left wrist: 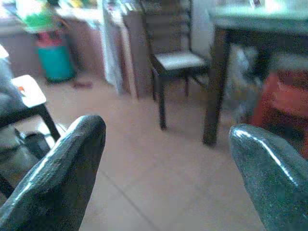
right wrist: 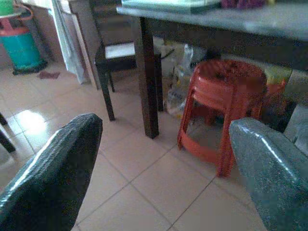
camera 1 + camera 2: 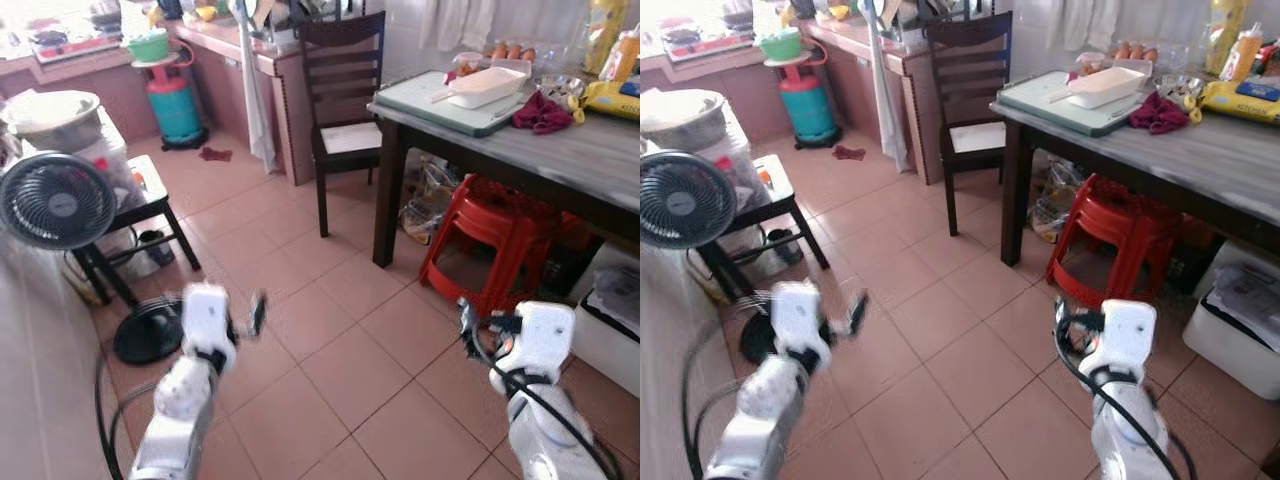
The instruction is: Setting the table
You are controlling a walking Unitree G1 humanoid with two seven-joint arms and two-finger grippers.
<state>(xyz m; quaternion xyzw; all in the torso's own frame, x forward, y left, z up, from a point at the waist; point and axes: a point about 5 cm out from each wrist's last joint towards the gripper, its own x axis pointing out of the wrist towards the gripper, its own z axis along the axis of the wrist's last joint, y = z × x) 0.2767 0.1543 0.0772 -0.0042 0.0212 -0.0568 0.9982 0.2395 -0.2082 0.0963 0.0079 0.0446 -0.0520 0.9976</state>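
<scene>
Both grippers hang at about table height over the tiled floor (image 3: 330, 360): left gripper (image 1: 166, 163) spread wide and empty, right gripper (image 2: 166, 166) likewise. Beyond, left to right: black fan (image 3: 55, 200), teal gas cylinder (image 3: 175, 105), dark chair (image 3: 345, 100), red stools (image 3: 495, 235). Near the tabletop's (image 3: 560, 150) left corner lies a green tray (image 3: 445, 105) carrying a white dish (image 3: 487, 84). No writing is legible.

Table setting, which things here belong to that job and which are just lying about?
For the job:
table
green tray
white dish on the tray
dark chair
left gripper and right gripper, both open, holding nothing

Just lying about:
maroon cloth on the table
red stools under the table
fan
gas cylinder
</scene>
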